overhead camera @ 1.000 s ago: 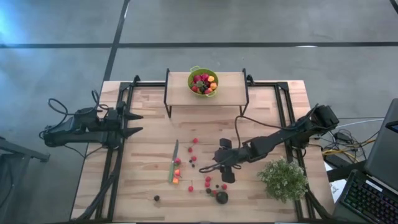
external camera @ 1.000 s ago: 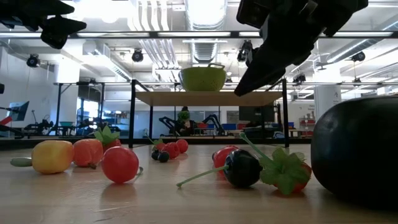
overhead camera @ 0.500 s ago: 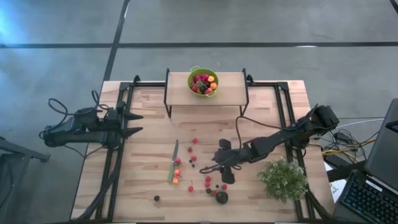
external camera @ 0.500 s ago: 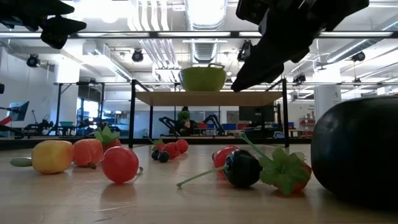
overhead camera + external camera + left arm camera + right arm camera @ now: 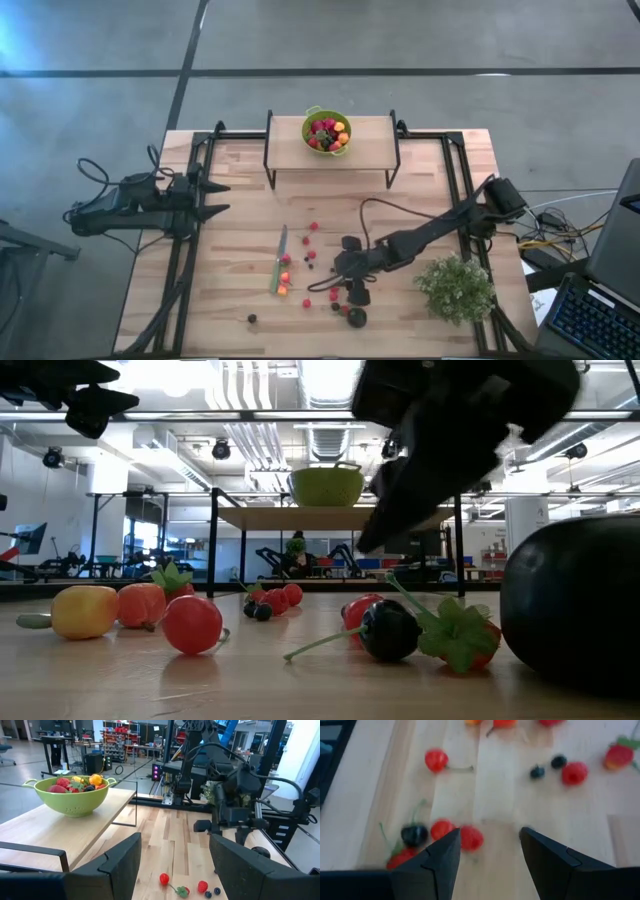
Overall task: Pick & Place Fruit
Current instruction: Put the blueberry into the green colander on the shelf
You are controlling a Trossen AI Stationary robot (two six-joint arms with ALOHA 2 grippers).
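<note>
Right gripper [image 5: 345,281] low over the loose fruit [image 5: 334,291], jaws parted, nothing between them, pointed at a red berry [image 5: 471,838] w/ a second red one touching it and a dark cherry [image 5: 414,834] just beside. Looks like approach-for-pick, not yet down on anything. To do it well: centre on one berry only, straddle it clean, keep clear of the neighbour and the cherry stem, drop straight, then close gently – round pieces prob. roll if nudged. More red, dark and orange pieces scattered across the worktop [image 5: 240,250] toward the knife [image 5: 279,258]; big dark round one [image 5: 356,317] near front edge. Green bowl [image 5: 327,130] on the raised shelf [image 5: 370,140] at the back, already holding fruit – likely drop spot. Left gripper [image 5: 222,198] parked at left side, jaws wide, empty. Plant [image 5: 456,288] just beside right arm; mind it on the lift.
</note>
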